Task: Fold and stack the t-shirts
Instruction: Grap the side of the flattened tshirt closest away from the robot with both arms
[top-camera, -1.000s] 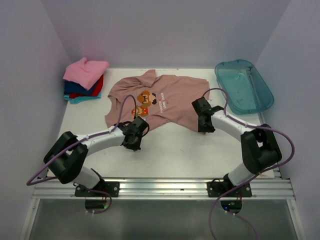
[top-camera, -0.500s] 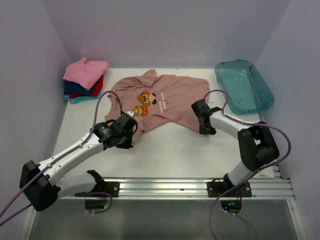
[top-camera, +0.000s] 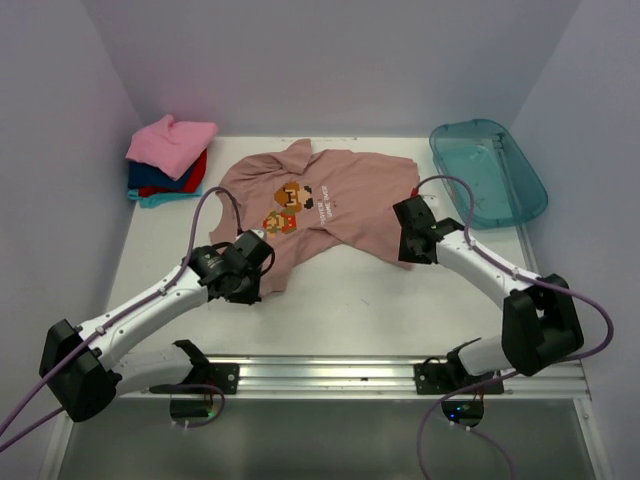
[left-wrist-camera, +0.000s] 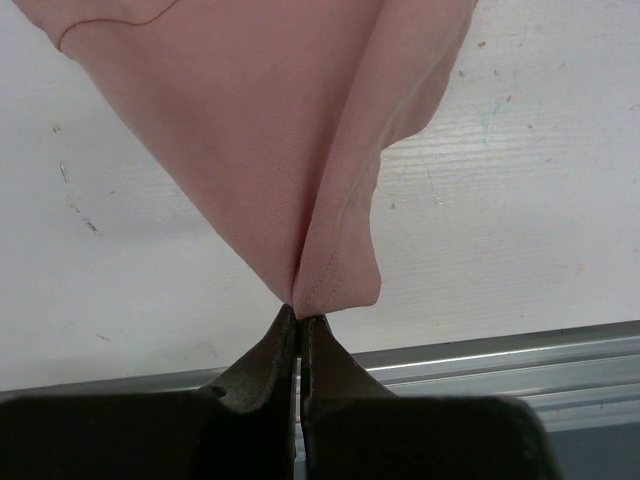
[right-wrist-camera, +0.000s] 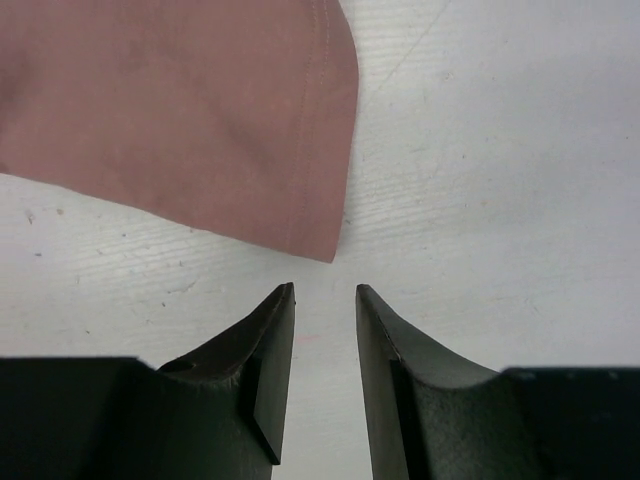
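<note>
Since half a second ago the right arm has swung its elbow out toward the right edge and carried its gripper slightly rightward, while the left arm has barely shifted. Nearest the bases, beyond the aluminium rail (top-camera: 330, 372), the left gripper (left-wrist-camera: 298, 315) has its fingers pressed together on the sleeve end of the dusty pink tee (top-camera: 330, 205), the cloth rising off the white table (top-camera: 350, 300) in a tented fold from that pinch. Holding the sleeve this way likely anchors it so the shirt can be drawn flat or lifted for a fold. A little farther in, the right gripper (right-wrist-camera: 325, 290) hangs with its jaws spread and nothing between them, just short of the near hem corner, lined up so that a short advance would bring that corner between the fingers. The tee itself lies face up across the middle of the table, still unfolded, its pixel-character print showing and its collar toward the left wall. At the far left corner sits the stack of folded tees (top-camera: 170, 160), bright pink on top, where this one presumably ends up; at the far right the teal tub (top-camera: 488, 172) stands well apart from the work.
</note>
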